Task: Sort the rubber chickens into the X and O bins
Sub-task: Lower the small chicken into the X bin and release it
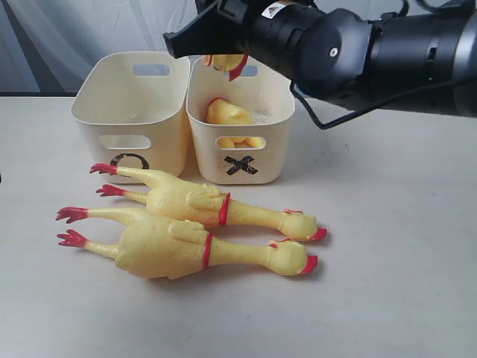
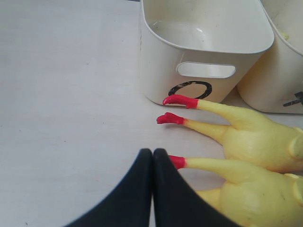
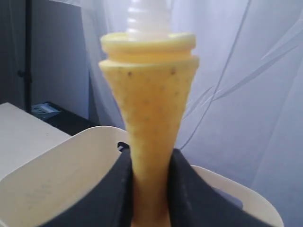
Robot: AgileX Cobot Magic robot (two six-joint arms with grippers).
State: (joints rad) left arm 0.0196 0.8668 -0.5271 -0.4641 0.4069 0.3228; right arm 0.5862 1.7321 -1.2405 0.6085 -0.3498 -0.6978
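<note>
The table (image 1: 387, 283) runs from the camera's edge back to the X bin (image 1: 277, 145). The black right arm (image 1: 387, 52) reaches in above that bin. The O bin (image 1: 89, 112) stands just beside the X bin, their rims close together. Two long chickens (image 1: 164, 250) lie side by side on the table in front of the X bin, heads on its side, red feet past the O bin. Part of a third chicken (image 1: 227, 113) shows inside the X bin.

The right hand (image 3: 150, 156) hangs over the X bin, its fingers narrowly parted and clamped on the short chicken (image 3: 149, 123), whose white stick (image 3: 147, 19) points away from the hand. The left hand (image 2: 152, 156), well apart from the X bin, has its fingers pressed together on nothing, with one red foot (image 2: 176, 161) just beside them.
</note>
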